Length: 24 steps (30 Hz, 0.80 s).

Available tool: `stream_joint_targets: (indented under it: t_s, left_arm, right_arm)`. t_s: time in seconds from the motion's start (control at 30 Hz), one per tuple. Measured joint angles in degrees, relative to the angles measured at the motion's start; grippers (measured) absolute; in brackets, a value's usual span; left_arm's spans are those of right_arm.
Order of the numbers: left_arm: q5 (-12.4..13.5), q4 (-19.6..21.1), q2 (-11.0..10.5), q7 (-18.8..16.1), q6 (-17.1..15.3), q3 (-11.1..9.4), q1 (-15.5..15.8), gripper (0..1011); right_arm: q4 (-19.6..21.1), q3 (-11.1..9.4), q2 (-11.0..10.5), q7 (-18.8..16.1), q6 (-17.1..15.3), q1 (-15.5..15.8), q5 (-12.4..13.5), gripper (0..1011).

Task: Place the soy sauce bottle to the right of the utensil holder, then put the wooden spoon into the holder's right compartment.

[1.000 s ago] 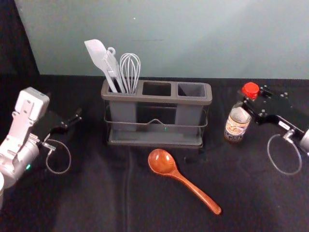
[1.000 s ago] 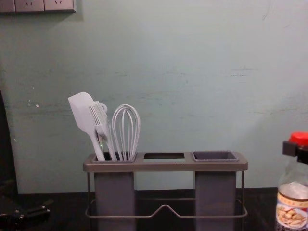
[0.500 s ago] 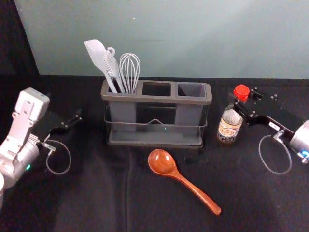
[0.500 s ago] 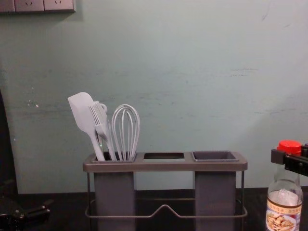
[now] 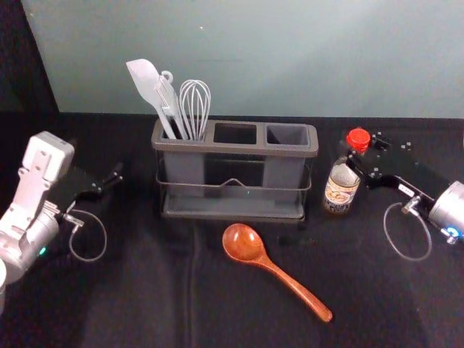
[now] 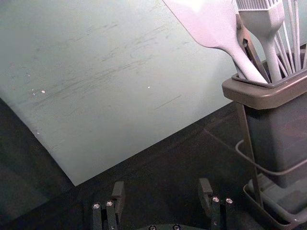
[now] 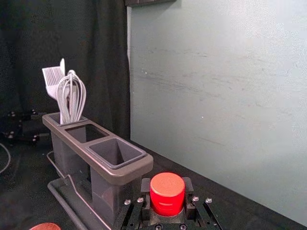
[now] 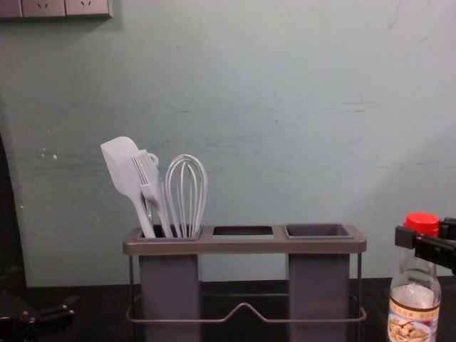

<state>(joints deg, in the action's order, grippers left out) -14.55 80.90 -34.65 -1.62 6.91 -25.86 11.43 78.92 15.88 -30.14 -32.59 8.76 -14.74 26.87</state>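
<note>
My right gripper (image 5: 362, 163) is shut on the neck of the soy sauce bottle (image 5: 341, 190), just right of the utensil holder (image 5: 232, 214). In the right wrist view the red cap (image 7: 167, 191) sits between the fingers of that gripper (image 7: 167, 199). The bottle (image 8: 415, 299) looks upright in the chest view. The wooden spoon (image 5: 272, 268) lies in front of the holder, bowl toward it. The holder's right compartment (image 5: 288, 135) has nothing in it. At the left, my left gripper (image 5: 109, 186) is parked; its fingers stand apart in the left wrist view (image 6: 162, 196).
A white spatula (image 5: 148, 83), a brush and a whisk (image 5: 196, 105) stand in the holder's left compartment. Behind the black-covered table (image 5: 145, 290) rises a pale wall (image 5: 290, 58). A cable loop (image 5: 408, 232) hangs beneath the right arm.
The right gripper and the bottle have shifted left toward the holder, and the bottle has come lower in the chest view. The left arm, spoon and holder stay put.
</note>
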Motion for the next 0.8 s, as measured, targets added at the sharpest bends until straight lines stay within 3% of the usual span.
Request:
stream_joint_targets:
  t_s: [0.4, 0.53, 0.67, 0.8]
  left_arm:
    - [0.0, 0.0, 0.0, 0.0, 0.0, 0.0, 0.0, 1005]
    - [0.0, 0.0, 0.0, 0.0, 0.0, 0.0, 0.0, 1005]
    - [0.0, 0.0, 0.0, 0.0, 0.0, 0.0, 0.0, 1005]
    - [0.0, 0.0, 0.0, 0.0, 0.0, 0.0, 0.0, 1005]
  right_arm:
    - [0.0, 0.0, 0.0, 0.0, 0.0, 0.0, 0.0, 419]
    - [0.0, 0.0, 0.0, 0.0, 0.0, 0.0, 0.0, 589]
    - [0.1, 0.0, 0.0, 0.0, 0.0, 0.0, 0.0, 669]
    - [0.1, 0.0, 0.0, 0.0, -0.1, 0.0, 0.0, 816]
